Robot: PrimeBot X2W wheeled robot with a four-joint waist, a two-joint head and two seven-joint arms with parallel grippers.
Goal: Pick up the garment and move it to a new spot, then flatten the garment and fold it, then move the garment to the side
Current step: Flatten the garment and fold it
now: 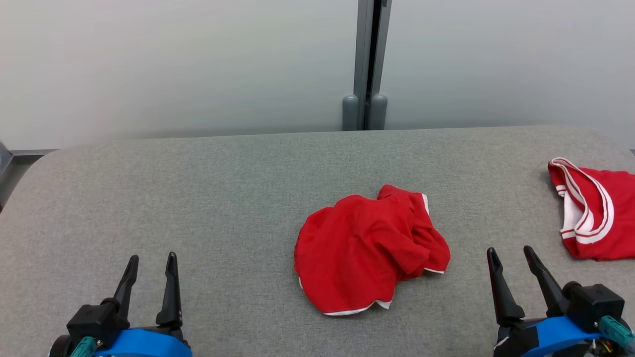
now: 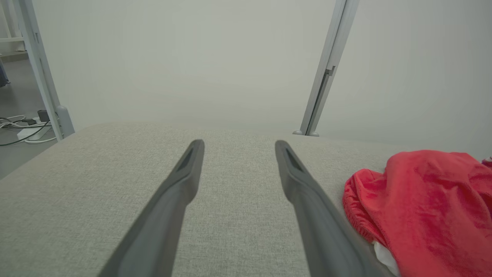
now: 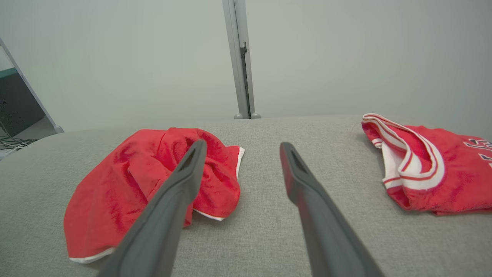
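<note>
The garment point(image 1: 369, 250) lies crumpled mid-table point(image 1: 198, 198), untouched. The left gripper point(image 1: 152, 257) and right gripper point(image 1: 509, 249) both hang open and empty on either side of it, so the pickup looks not yet begun. Next, one must reach in and pinch a fold.

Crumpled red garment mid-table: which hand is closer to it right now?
Right. The right hand is just right of the crumpled garment, open and not touching it. The left hand is well off to its left, across a wide stretch of table.
</note>
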